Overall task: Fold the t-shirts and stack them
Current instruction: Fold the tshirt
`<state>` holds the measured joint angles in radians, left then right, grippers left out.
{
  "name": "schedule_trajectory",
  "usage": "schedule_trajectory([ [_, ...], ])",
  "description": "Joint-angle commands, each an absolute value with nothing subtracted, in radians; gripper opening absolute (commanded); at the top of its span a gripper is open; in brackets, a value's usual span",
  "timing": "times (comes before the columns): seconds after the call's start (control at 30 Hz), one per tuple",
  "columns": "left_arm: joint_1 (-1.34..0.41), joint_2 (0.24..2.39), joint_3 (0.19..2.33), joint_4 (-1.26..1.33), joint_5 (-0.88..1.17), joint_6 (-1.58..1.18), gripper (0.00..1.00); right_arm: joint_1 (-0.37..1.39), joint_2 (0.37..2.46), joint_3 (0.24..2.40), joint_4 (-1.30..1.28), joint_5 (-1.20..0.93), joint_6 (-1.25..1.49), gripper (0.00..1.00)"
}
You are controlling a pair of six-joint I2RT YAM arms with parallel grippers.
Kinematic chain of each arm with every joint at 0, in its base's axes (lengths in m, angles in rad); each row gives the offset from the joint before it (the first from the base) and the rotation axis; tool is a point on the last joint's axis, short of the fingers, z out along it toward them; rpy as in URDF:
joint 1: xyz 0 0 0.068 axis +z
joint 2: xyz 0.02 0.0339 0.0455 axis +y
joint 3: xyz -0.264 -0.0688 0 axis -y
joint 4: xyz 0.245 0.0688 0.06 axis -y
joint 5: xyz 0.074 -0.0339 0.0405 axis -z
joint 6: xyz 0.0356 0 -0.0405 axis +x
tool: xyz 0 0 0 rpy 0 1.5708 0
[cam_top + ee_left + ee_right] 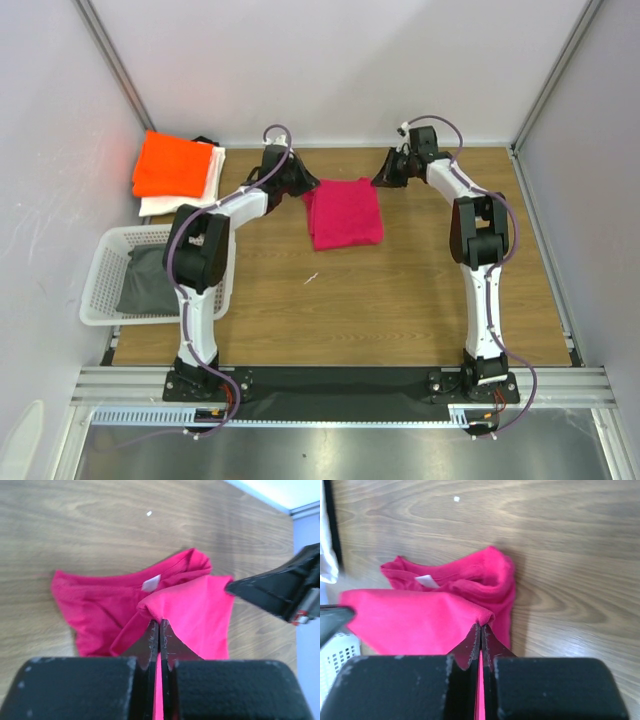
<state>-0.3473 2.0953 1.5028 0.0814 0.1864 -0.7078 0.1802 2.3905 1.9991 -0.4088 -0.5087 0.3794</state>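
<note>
Magenta t-shirt (345, 212), far corners clamped in left hand (303, 186) and right hand (384, 180), wood table (380, 300) spreading nearer

Magenta-pink t-shirt (344, 212): partly folded into a rough rectangle, near the middle of the table's far edge. Collar with white neck label (151, 583) exposed. One layer drawn over the rest, its two corners pinched and raised. Orange t-shirt (175, 165): folded rectangle, flat, at the table's far left corner, stacked on the white t-shirt (172, 205), also folded, showing along the near and right sides.
</note>
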Motion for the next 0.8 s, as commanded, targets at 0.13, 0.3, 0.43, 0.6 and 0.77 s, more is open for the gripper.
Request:
schedule_trajectory([
  [0.13,-0.333,2.016,1.434,0.109,0.106,-0.762,0.00,0.201,2.332,2.005,-0.308,-0.563,0.359,0.00],
  [0.3,-0.310,2.034,1.430,0.118,0.061,-0.778,0.00,0.204,2.378,2.054,-0.284,-0.580,0.367,0.00],
  [0.43,-0.301,2.063,1.428,0.146,0.055,-0.781,0.00,0.204,2.443,2.111,-0.302,-0.588,0.364,0.00],
  [0.6,-0.296,2.111,1.451,0.146,0.028,-0.773,0.00,0.202,2.500,2.160,-0.295,-0.607,0.365,0.09],
  [0.77,-0.295,2.118,1.445,0.132,0.020,-0.749,0.07,0.203,2.545,2.270,-0.347,-0.652,0.361,0.40],
])
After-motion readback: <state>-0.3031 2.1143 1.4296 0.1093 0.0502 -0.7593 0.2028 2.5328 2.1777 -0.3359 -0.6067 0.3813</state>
